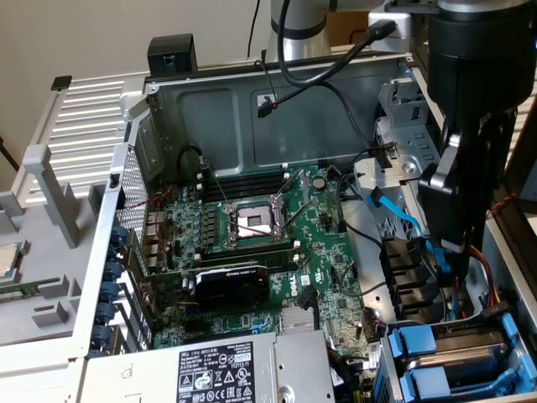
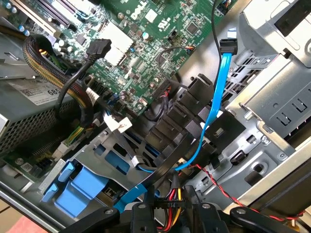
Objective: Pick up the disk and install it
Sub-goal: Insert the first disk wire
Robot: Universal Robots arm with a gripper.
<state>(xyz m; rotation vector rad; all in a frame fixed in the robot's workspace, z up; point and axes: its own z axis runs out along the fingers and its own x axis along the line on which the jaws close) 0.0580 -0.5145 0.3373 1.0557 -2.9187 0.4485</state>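
The disk lies flat in the drive cage at the exterior view's lower right. Its grey body sits between bright blue rails. In the wrist view those blue rails show under the cage's metal plate. My gripper hangs from the black arm above and slightly behind the cage, over a row of black cable clips. In the wrist view my gripper stands open, and its black fingers have only red and yellow wires behind the gap. Nothing is held.
A blue data cable runs from near my gripper up past the clips. The motherboard fills the case floor, with a labelled power supply at the front. A metal bay frame stands close beside my gripper. A loose red-black wire crosses nearby.
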